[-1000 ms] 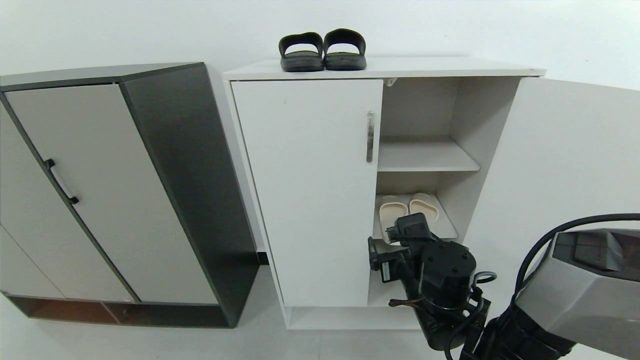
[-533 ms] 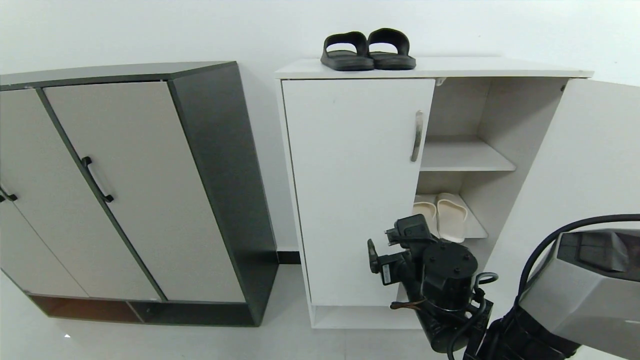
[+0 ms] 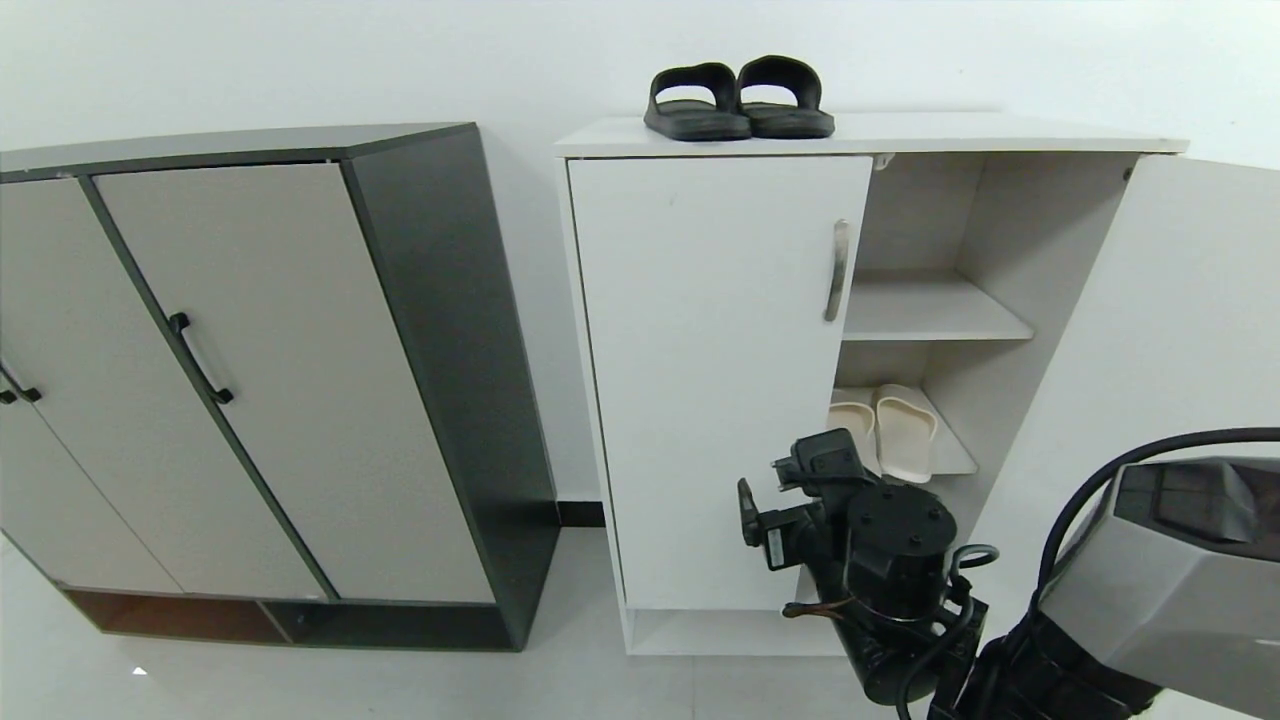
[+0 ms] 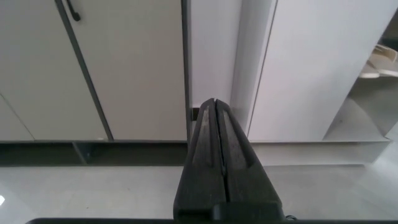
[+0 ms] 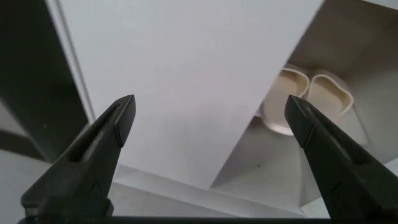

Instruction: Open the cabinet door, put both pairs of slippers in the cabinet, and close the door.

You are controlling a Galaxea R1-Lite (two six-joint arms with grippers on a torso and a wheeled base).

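Black slippers [image 3: 738,98] sit side by side and touching on top of the white cabinet [image 3: 1000,130], near its back edge by the wall. That's the pair not yet stowed. Cream slippers [image 3: 885,430] are already inside on the lower shelf, also side by side. Right door [image 3: 1150,330] is swung wide; left door [image 3: 710,380] is closed, handle [image 3: 836,270] at its inner edge.

My read: door step done, one pair in, second pair pending, then close up.

Right gripper [image 5: 210,106] has its fingers spread wide with nothing between them. It hangs low in front of the left door's inner edge, the cream pair beyond it. Left gripper [image 4: 215,106] has its fingers pressed together, empty, down near the floor and aimed at the gap between the white cabinet and the dark cabinet [image 3: 300,380].

Next move needs a big lift: right arm up to the cabinet top, fingers over the black pair, then down onto the middle shelf [image 3: 930,310], which is free. Taking both slippers in one grab looks marginal to me.

Visibility: the right wrist blocks the bottom of the opening in the head view. The near end of one cream slipper is behind the left door edge. The open door is cut off at the frame edge.
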